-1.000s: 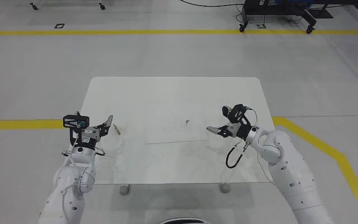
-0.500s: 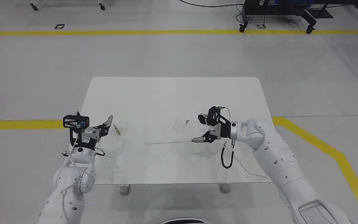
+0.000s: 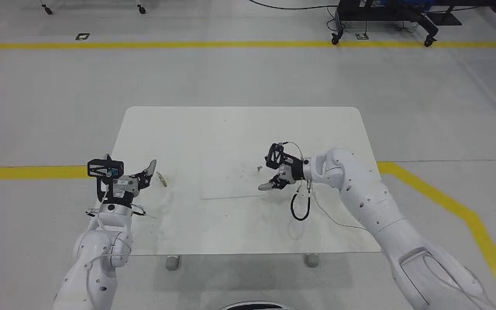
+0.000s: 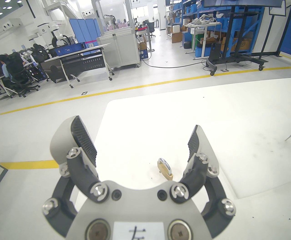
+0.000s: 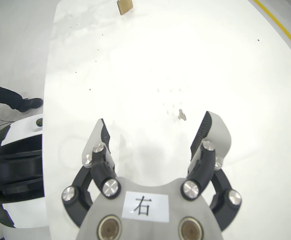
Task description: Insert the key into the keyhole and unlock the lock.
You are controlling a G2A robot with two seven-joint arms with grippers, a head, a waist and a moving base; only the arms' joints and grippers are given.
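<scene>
lock [image 5: 124, 6] cropped at the right wrist view's edge, key [image 3: 260, 167] a mere speck from above

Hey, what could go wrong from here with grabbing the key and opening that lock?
The key is small, flat on the table and off-centre before the open right end effector; closing may miss or flick it. The padlock lies loose before the open left end effector; unheld, it may slide during insertion.
</scene>
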